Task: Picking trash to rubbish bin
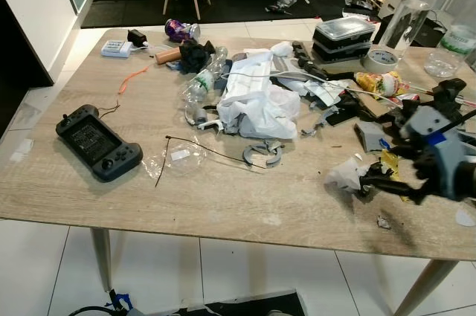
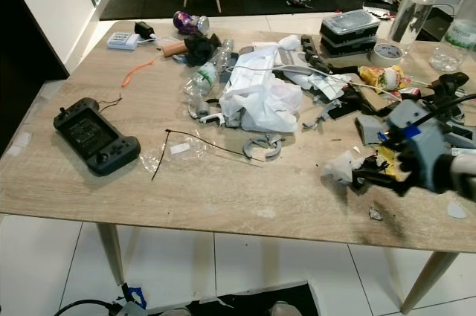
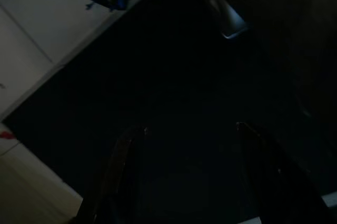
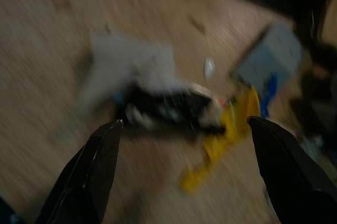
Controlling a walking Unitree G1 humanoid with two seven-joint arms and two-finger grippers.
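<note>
Black fingers of right gripper (image 4: pixel 184 129) spread wide apart, grasping nothing, poised over crumpled white tissue (image 1: pixel 343 175) at near right part of wooden table (image 1: pixel 223 204). Black scrap (image 4: pixel 168 109) and yellow wrapper (image 4: pixel 221 145) touching the tissue, between the open fingers in the wrist view, blurred. Grey block (image 1: pixel 370 135) just beyond, small dark crumb (image 1: pixel 384 221) nearer the table edge. White plastic bag (image 1: pixel 256 100) heaped mid-table, with crushed clear bottles (image 1: pixel 202 82) beside it and stacked black containers (image 1: pixel 343 39) behind. Roll of tape (image 1: pixel 382 57) beside the containers. Clear plastic film (image 1: pixel 178 158) with thin black strip across it lying toward the near edge. Black handheld console (image 1: pixel 97 141) flat at far left, well apart from the litter. Left gripper (image 3: pixel 184 171) in deep shade, fingers apart, closed on nothing.
</note>
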